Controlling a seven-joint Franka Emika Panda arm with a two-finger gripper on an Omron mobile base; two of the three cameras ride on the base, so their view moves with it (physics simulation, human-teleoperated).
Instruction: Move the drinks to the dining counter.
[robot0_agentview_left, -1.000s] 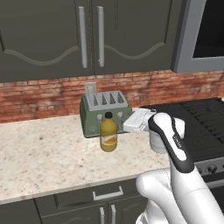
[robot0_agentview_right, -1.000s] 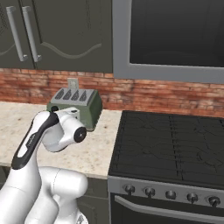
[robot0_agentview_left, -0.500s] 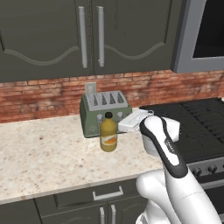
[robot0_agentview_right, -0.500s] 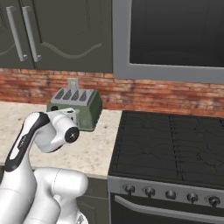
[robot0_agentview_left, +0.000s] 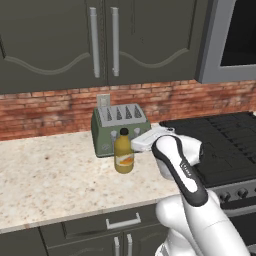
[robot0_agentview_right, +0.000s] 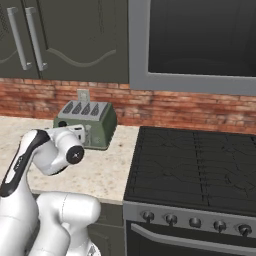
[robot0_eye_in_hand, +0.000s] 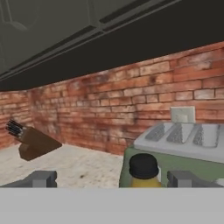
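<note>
An orange juice bottle (robot0_agentview_left: 124, 158) with a black cap stands upright on the speckled counter (robot0_agentview_left: 45, 175), just in front of a green toaster (robot0_agentview_left: 120, 126). My white hand (robot0_agentview_left: 148, 140) hovers level with the bottle's top, close on its right. In the hand view my gripper (robot0_eye_in_hand: 113, 180) is open, its fingertips (robot0_eye_in_hand: 42, 179) wide apart, and the bottle's cap (robot0_eye_in_hand: 143, 166) rises between them, a little beyond and right of centre. The bottle is hidden behind my arm in the right base view. The dining counter is out of view.
A black stove (robot0_agentview_right: 195, 165) adjoins the counter on the right. The toaster (robot0_agentview_right: 88, 121) sits against the brick wall under an outlet (robot0_agentview_left: 103, 100). A knife block (robot0_eye_in_hand: 31, 142) stands further left along the wall. Dark cabinets (robot0_agentview_left: 100, 40) hang overhead.
My arm has swung left, bringing the hand from beside the toaster's right end towards the juice bottle. The bottle has not moved and the jaws have stayed open.
</note>
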